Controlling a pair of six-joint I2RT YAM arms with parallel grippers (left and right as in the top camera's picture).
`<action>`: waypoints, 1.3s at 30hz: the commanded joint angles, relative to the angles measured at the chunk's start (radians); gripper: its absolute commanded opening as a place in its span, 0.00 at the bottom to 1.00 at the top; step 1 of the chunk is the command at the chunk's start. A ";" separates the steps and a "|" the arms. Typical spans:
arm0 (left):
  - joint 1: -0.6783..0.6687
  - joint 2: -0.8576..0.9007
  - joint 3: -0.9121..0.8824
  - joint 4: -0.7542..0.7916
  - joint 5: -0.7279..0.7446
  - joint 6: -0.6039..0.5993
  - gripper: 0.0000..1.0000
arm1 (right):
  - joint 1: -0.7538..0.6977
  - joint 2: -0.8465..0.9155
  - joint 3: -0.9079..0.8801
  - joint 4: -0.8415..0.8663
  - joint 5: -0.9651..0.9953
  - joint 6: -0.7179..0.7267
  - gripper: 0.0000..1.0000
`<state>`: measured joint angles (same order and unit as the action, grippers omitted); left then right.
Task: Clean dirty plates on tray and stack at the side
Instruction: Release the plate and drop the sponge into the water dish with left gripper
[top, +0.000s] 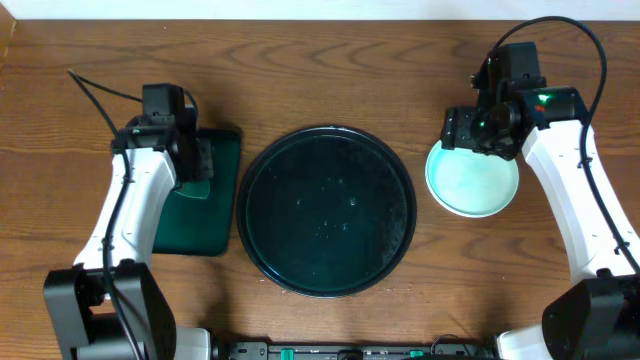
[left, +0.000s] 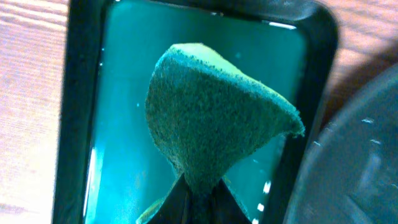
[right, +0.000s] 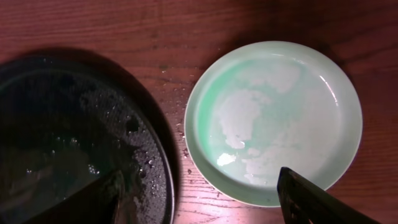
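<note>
The round black tray (top: 325, 210) lies in the middle of the table, wet with droplets and with no plate on it; it also shows in the right wrist view (right: 62, 124). A pale mint plate (top: 478, 185) sits on the wood right of the tray, with a wet film and no green smear (right: 273, 118). I cannot tell whether other plates lie under it. My right gripper (top: 470, 130) is open and empty above the plate's far-left edge. My left gripper (top: 195, 160) is shut on a green sponge (left: 211, 106).
A dark green rectangular tray (top: 200, 230) lies left of the black tray, with the sponge hanging over it (left: 124, 124). The black tray's rim (left: 360, 155) is close on its right. Water drops speckle the wood between tray and plate.
</note>
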<state>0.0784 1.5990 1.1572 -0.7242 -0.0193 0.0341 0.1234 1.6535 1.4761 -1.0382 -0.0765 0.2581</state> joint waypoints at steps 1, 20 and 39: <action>0.006 0.048 -0.069 0.079 -0.046 0.043 0.07 | 0.010 -0.015 0.014 -0.006 -0.003 -0.013 0.77; 0.006 -0.256 0.013 -0.031 -0.068 -0.092 0.78 | 0.009 -0.050 0.027 -0.014 0.039 -0.039 0.76; 0.006 -0.456 0.013 -0.031 -0.068 -0.092 0.79 | 0.008 -0.684 0.129 -0.004 0.087 -0.057 0.99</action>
<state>0.0788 1.1442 1.1629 -0.7528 -0.0814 -0.0490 0.1257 1.0241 1.6028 -1.0336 -0.0071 0.2150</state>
